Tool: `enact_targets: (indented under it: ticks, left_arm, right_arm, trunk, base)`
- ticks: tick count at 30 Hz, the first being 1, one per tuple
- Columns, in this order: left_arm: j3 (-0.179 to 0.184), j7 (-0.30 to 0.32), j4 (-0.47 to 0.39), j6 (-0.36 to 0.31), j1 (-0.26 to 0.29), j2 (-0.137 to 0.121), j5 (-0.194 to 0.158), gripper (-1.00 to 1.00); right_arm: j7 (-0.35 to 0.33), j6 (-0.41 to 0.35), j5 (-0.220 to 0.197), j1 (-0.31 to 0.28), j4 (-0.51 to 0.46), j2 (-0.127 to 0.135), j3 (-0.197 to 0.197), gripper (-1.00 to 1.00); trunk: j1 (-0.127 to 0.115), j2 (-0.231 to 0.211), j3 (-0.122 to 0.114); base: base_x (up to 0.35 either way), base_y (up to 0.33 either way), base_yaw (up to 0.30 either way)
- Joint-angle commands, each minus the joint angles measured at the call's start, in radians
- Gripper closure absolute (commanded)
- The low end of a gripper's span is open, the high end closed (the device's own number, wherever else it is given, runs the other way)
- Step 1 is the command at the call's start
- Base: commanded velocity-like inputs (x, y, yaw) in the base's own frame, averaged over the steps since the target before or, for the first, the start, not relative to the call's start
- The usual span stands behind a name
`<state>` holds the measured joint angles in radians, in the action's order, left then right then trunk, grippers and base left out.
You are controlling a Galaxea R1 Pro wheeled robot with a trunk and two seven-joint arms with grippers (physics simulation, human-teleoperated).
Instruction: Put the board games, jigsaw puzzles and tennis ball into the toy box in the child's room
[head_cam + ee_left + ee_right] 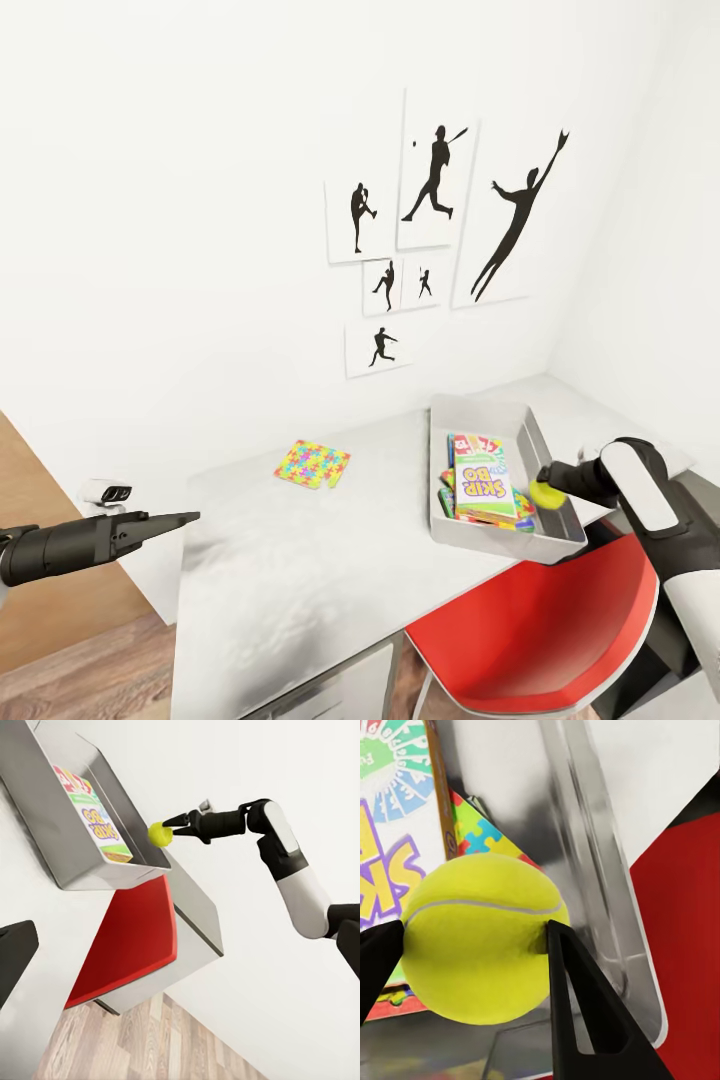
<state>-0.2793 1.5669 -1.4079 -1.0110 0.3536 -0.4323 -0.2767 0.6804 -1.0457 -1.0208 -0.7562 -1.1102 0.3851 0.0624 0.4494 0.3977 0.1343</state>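
The light grey toy box (480,408) stands on the table (280,570) at its right end. A "SKIP BO" board game (485,482) lies on top inside it, over another printed box (470,443) and a jigsaw puzzle (484,832). My right gripper (545,487) is shut on the tennis ball (548,493), holding it just above the box's near right rim; the left wrist view shows ball (158,833) and gripper (168,830) at that rim. A second jigsaw puzzle (312,465) lies flat on the table to the left. My left gripper (188,517) hovers open off the table's left edge, holding nothing.
A red chair (540,630) is tucked under the table just below the toy box. Black sports silhouette prints (440,220) hang on the white wall behind. A lower dark section (700,505) adjoins at right. Wood floor (90,670) shows at left.
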Motion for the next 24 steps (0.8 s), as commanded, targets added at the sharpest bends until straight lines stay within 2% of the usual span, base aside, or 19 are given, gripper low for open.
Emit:
enact_targets:
  ticks: [1,24]
  left_arm:
    - [0.0,0.004,0.0,-0.011,0.001,0.0,0.001,-1.0]
    - [-0.001,0.004,0.0,-0.011,0.001,0.0,0.002,-1.0]
  right_arm:
    - [0.01,-0.002,-0.009,-0.001,-0.001,0.001,0.005,1.0]
    - [0.011,-0.002,-0.01,0.0,0.002,0.001,0.01,1.0]
  trunk:
    - [0.001,0.002,0.003]
    - [0.001,0.002,0.04]
  base:
    - [0.0,0.0,0.0]
    - [0.0,0.0,0.0]
